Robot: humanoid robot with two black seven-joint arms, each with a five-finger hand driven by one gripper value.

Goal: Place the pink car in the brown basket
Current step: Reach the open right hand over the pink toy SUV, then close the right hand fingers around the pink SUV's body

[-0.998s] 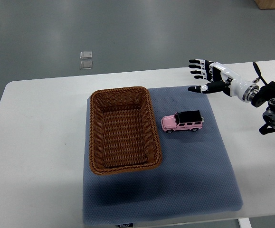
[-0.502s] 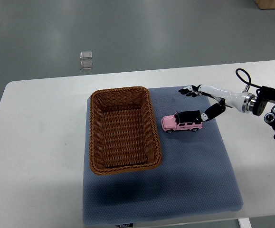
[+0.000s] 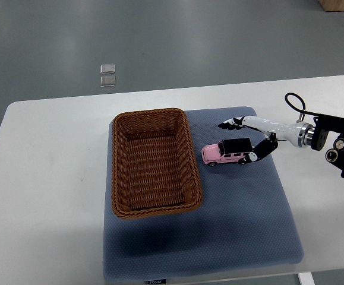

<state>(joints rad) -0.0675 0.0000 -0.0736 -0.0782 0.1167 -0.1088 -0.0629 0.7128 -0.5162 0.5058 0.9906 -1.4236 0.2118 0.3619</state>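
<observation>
A white table is being covered in its middle by a grey-blue mat. The left part of the mat is being occupied by the brown wicker basket. The right hand is being held spread around the rear of the pink car, nothing being gripped. The car is being left on the mat, just right of the basket.

Right hand: slim white shell with black fingertips and black finger joints. Silver metal ring at the wrist, then a black forearm housing with round silver fittings (possibly screws or bearings; too small to tell). A black cable loops up above the wrist.
</observation>
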